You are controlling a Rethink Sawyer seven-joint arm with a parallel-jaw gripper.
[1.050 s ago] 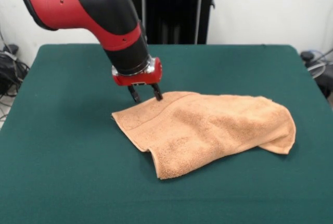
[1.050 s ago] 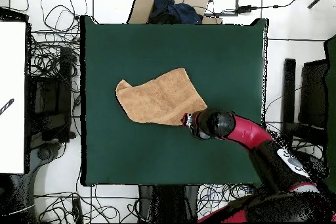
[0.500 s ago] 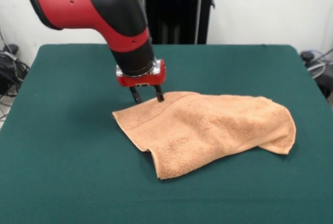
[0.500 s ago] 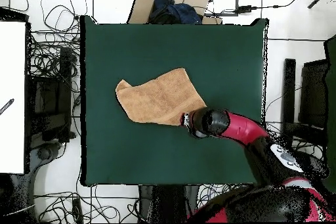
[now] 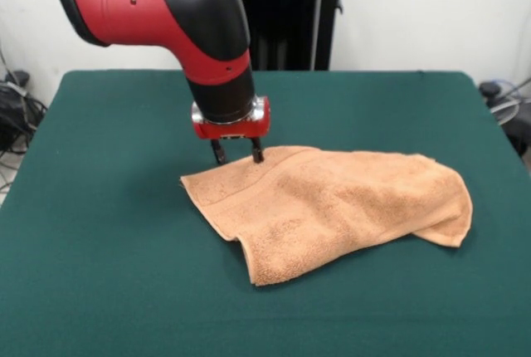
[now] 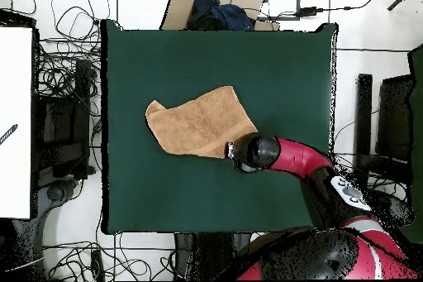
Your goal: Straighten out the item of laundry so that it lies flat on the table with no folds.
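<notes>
**Peach towel, folded, with gripper at its far corner**

Front view. The towel [image 5: 332,207] — peach-orange terry cloth, looped nap, soft rounded outline — lies a little right of the middle of the table [image 5: 99,274]. It is doubled over: the upper layer ends in a curled lip at about 6 o'clock, and what lies beneath that layer is hidden. A woven band runs along its 9 o'clock edge; a second band cannot be made out. The right end bulges into a rounded fold at 3 o'clock. The table top is dark green and matt, felt-like; its near edge is cut off by the frame. The gripper [image 5: 236,153] hangs from a red collar on the black-and-red arm [image 5: 199,25], the two dark fingers [image 5: 218,154] apart, tips at the cloth's 10 o'clock corner. Whether the tips press into the nap or only touch it cannot be told. The arm's upper part runs out of frame.

Overhead view. The towel [image 6: 198,123] sits left of the table's centre, an uneven four-sided patch. The arm's wrist [image 6: 256,151] covers the cloth's 4 o'clock corner — the fingers are hidden beneath it. Cables and equipment [image 6: 66,105] surround the table [image 6: 281,64].
</notes>
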